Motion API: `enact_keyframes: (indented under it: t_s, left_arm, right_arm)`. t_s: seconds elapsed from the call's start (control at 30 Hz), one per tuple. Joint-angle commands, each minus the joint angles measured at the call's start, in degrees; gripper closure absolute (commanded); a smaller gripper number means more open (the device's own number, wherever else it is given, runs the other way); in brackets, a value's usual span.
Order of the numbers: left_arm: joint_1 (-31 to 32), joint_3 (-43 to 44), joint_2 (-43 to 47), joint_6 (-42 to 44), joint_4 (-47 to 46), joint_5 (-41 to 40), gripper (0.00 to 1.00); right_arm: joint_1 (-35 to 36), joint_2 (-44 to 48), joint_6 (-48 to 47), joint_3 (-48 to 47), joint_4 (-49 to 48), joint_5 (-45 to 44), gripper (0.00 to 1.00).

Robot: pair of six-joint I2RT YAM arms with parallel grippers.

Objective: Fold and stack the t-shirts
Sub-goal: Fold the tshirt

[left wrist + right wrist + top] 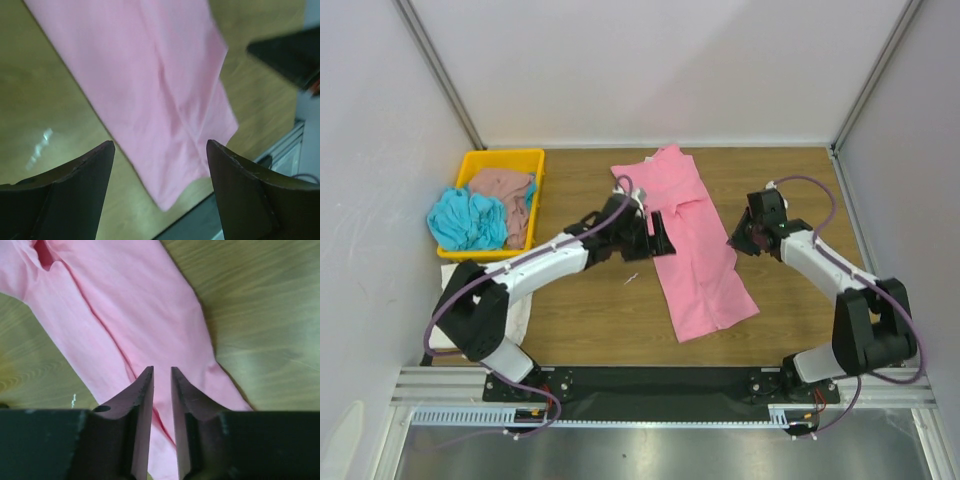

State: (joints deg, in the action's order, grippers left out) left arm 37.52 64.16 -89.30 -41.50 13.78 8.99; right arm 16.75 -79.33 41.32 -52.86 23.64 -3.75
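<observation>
Desk: brown wood-grain desk (590, 320) inside pale walls, both arms mounted at its near edge.
Pink shirt: bright pink cloth t-shirt (695, 250), folded lengthwise into a long narrow strip. It lies flat at the middle of the desk and slants from the far edge towards the near right. In the right wrist view (125, 305) a lengthwise crease runs down it and its neck opening shows at the far end.
Left gripper: the left gripper (658, 238) is released, with its fingers spread wide. It sits at the strip's left edge, about halfway along. From the left wrist (160, 145) the shirt's near corner (160, 90) shows in the gap between the fingers, and no cloth is held.
Right gripper: the right gripper (738, 240) is at the strip's right edge, opposite the left one. Its fingers (162, 370) are clenched almost together, leaving only a thin slit over the pink cloth. The slit looks free of fabric, though the tips are too dark to be sure.
Tray: yellow plastic rectangular tray (505, 155) in the far left corner of the desk.
Tray contents: a crumpled turquoise t-shirt (470, 220) spills over the tray's left rim. A dusty brown-pink t-shirt (505, 190) is bunched beside it on the right.
White cloth: a cream-white shirt (525, 315) lies along the left edge, near the tray, partly under the left arm.
Speck: a small pale scrap (631, 278) lies on the bare wood just left of the pink strip.
</observation>
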Motion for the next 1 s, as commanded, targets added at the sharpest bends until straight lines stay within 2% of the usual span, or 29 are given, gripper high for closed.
enact_keyframes:
  t_s: [0.0, 0.13, 0.27, 0.47, 0.63, 0.87, 0.97]
  left_arm:
    - [4.0, -3.7, 1.2, -8.2, -3.7, -1.5, 0.20]
    - [9.4, -8.0, 0.7, -13.3, -6.7, -2.4, 0.23]
    - [13.5, -9.1, -1.3, -15.6, -7.5, -3.7, 0.25]
    - [17.6, -9.7, -4.5, -18.1, -8.4, -6.4, 0.25]
    - [19.0, -10.3, -6.1, -19.3, -8.3, -8.0, 0.26]
    - [20.3, -12.1, -5.5, -20.6, -7.5, -11.1, 0.26]
    - [20.6, -13.3, -4.7, -21.0, -6.8, -12.2, 0.26]
  right_arm:
    - [-0.6, -4.3, -4.5, -3.9, -4.3, 7.5, 0.76]
    - [-0.6, -5.1, -3.4, -1.6, -2.3, 6.3, 0.77]
    - [-0.7, 1.2, -1.5, 3.5, 4.5, 1.5, 0.77]
    - [-0.6, 14.7, 2.9, 15.5, 9.2, 1.8, 0.81]
    - [0.1, 21.8, 5.3, 24.5, 7.7, 3.2, 0.85]
    - [1.8, 21.4, 6.2, 28.5, 6.6, 2.3, 0.92]
    - [2.9, 21.5, 8.3, 28.5, 9.4, -0.4, 0.98]
